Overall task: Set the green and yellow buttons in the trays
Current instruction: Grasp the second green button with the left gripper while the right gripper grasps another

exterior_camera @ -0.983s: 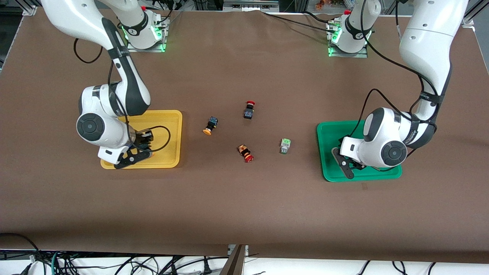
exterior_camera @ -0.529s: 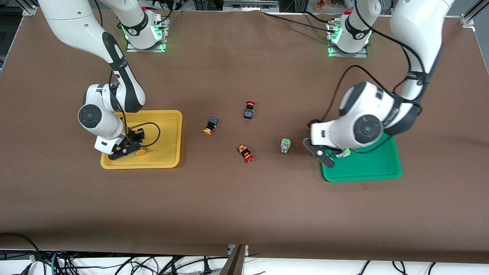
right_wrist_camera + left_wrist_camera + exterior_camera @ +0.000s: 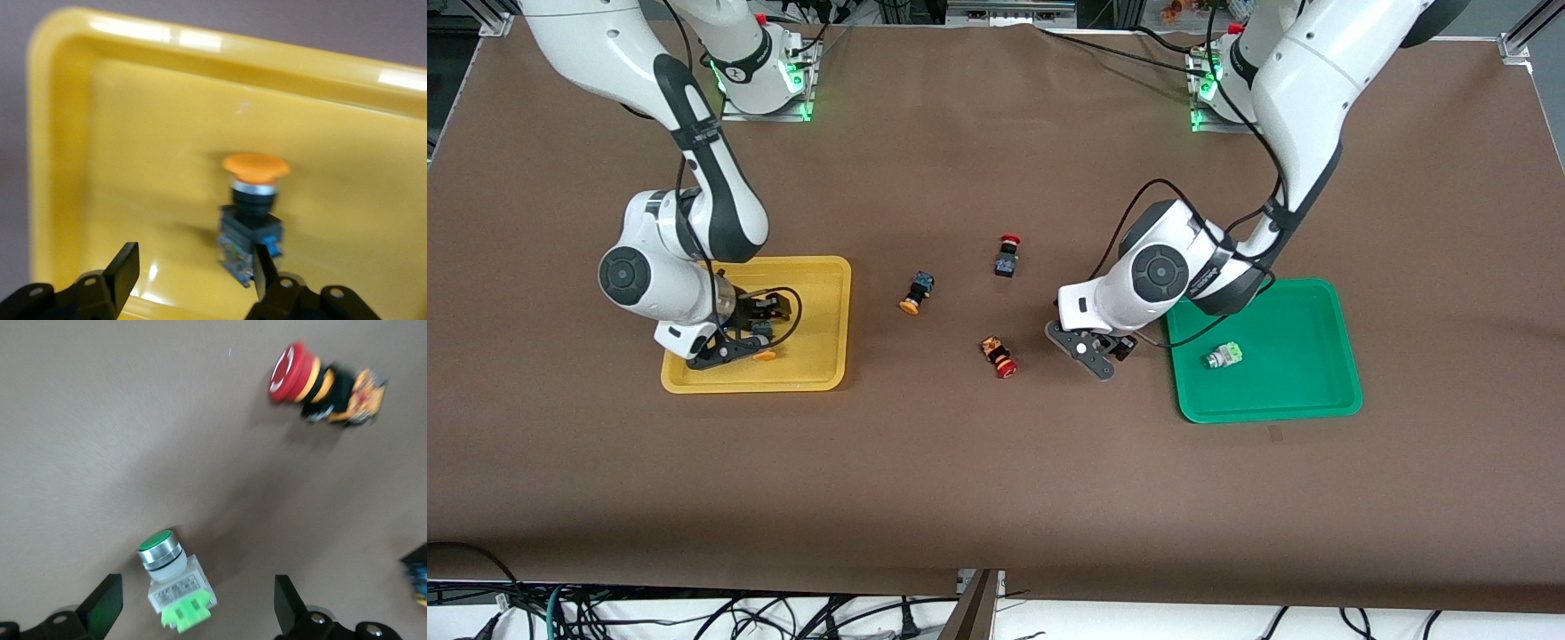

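The left gripper (image 3: 1100, 356) hangs over the brown table (image 3: 996, 480), between the green tray (image 3: 1325, 404) and a red-capped switch (image 3: 1000, 356). Its fingers (image 3: 100, 607) are spread wide, with a green button (image 3: 173, 580) lying on the table between them, untouched. That button lies on its side, green cap at one end and pale green terminal block at the other.

A second green button (image 3: 1222, 356) lies on its side in the green tray, its long axis running along the tray's length, cap toward the right arm's end of the table.

The right gripper (image 3: 734, 347) is low over the yellow tray (image 3: 831, 267), fingers (image 3: 123, 270) parted around a yellow button (image 3: 252, 217) that lies in the tray. The orange cap points away from the gripper.

Another yellow button (image 3: 915, 293) lies on the table between the trays, cap toward the front camera. A second red-capped switch (image 3: 1007, 256) lies farther from that camera.
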